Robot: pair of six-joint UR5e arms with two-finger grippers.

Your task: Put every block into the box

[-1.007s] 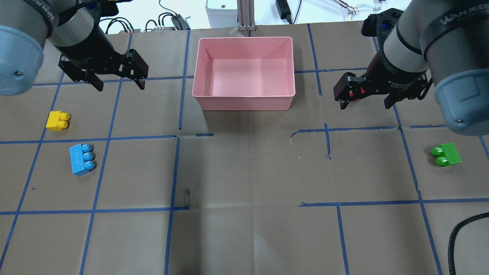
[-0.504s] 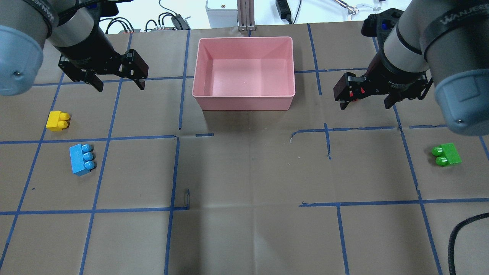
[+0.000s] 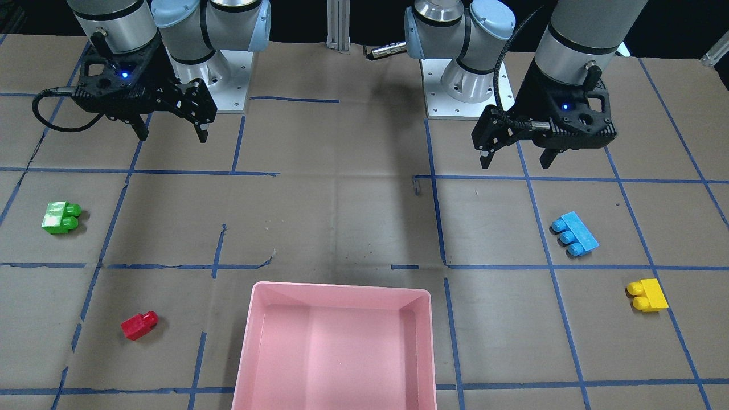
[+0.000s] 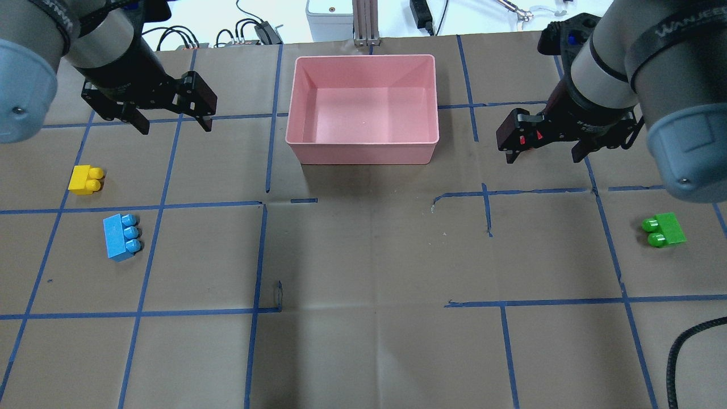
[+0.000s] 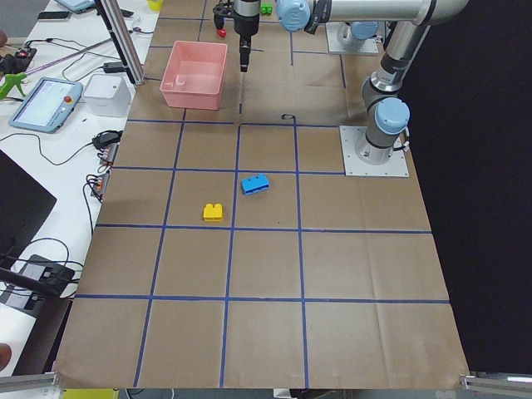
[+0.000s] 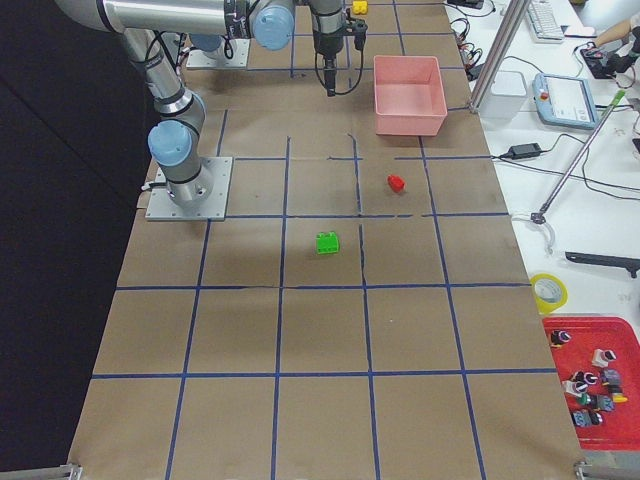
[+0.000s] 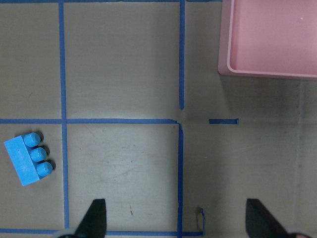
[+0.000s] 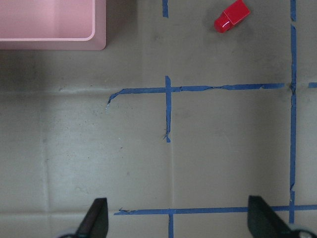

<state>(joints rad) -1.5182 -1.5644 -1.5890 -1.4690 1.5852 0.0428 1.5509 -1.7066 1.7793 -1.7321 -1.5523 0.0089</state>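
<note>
The pink box (image 4: 363, 152) stands at the far middle of the table and has nothing in it. The yellow block (image 4: 85, 179) and blue block (image 4: 120, 237) lie at the left. The green block (image 4: 664, 230) lies at the right. The red block (image 3: 138, 326) lies near the box; the right wrist view shows it (image 8: 231, 16) too. My left gripper (image 4: 173, 126) is open and empty, hovering to the right of the blue block. My right gripper (image 4: 543, 158) is open and empty, hovering right of the box, on the near side of the red block.
Blue tape lines grid the brown table cover. Cables and devices (image 4: 261, 29) and a metal post (image 4: 366, 23) sit beyond the far edge. A black cable (image 4: 684, 346) curls at the near right. The robot bases (image 3: 467, 85) stand on my side.
My left gripper has moved slightly farther away and to the left. My right gripper and the blocks have not moved.
</note>
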